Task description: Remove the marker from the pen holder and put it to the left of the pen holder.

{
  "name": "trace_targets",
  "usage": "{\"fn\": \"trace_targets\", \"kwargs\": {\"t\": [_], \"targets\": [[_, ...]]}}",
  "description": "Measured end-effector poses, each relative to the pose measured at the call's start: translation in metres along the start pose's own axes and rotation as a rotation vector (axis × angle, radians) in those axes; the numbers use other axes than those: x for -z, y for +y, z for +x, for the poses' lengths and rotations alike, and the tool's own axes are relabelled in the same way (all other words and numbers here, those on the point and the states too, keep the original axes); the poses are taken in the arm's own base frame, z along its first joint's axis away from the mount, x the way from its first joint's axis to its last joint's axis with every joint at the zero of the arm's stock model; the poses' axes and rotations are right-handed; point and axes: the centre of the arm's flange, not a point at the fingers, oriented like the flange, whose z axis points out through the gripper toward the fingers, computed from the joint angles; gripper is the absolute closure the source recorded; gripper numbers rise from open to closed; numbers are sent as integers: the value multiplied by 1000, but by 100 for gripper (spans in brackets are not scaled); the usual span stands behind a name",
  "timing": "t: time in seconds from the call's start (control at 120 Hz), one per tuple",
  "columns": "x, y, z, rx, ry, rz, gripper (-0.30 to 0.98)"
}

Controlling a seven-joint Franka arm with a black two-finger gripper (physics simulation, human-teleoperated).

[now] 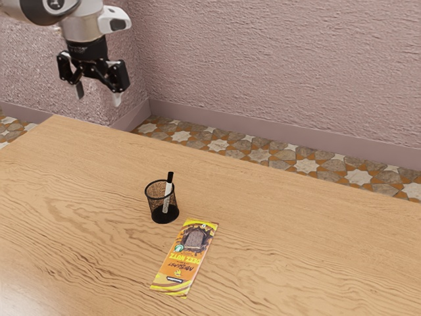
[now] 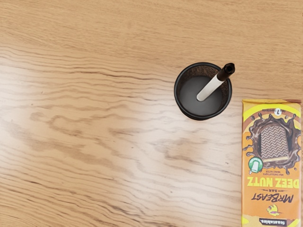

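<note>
Your gripper (image 1: 99, 95) is hanging with its fingers apart, above and toward the exterior view's left of the marker (image 1: 168, 190), which is leaning, black end up, inside the pen holder (image 1: 158, 208).

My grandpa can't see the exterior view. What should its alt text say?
A white marker with a black top leans in a black mesh pen holder on a wooden table, near a MrBeast bar. At the upper left hangs a robot arm, its black jaws open and empty.
</note>
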Motion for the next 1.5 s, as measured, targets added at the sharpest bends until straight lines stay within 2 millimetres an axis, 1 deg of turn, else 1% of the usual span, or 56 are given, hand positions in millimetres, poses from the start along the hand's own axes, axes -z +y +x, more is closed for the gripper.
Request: {"fn": "trace_targets", "kwargs": {"t": [0.108, 0.167, 0.183, 0.217, 0.258, 0.4, 0.442, 0.558, 0.642, 0.708, 0.8, 0.892, 1.033, 1.1, 1.183, 1.267, 1.442, 1.5], "targets": [[0, 1, 0, 8, 2, 0, 0], [1, 5, 0, 4, 8, 0, 0], [-2, 8, 2, 1, 5, 1, 0], [-15, 14, 8, -5, -13, 6, 0], [-37, 24, 13, -17, -39, 13, 0], [-100, 63, 26, -67, -85, 20, 0], [-119, 75, 26, -82, -85, 18, 0], [-160, 103, 18, -117, -71, 10, 0], [-179, 115, 16, -118, -60, -12, 0], [-198, 115, 13, -104, -68, -22, 0], [-220, 105, 12, -72, -72, -31, 0], [-235, 99, 18, -42, -69, -38, 0], [-267, 104, 30, -30, -82, -37, 0], [-270, 104, 37, -23, -70, -39, 0], [-272, 101, 51, -13, -53, -39, 0], [-280, 98, 57, -11, -55, -35, 0], [-291, 98, 74, -29, -48, -35, 0], [-294, 95, 79, -32, -47, -35, 0]]}}
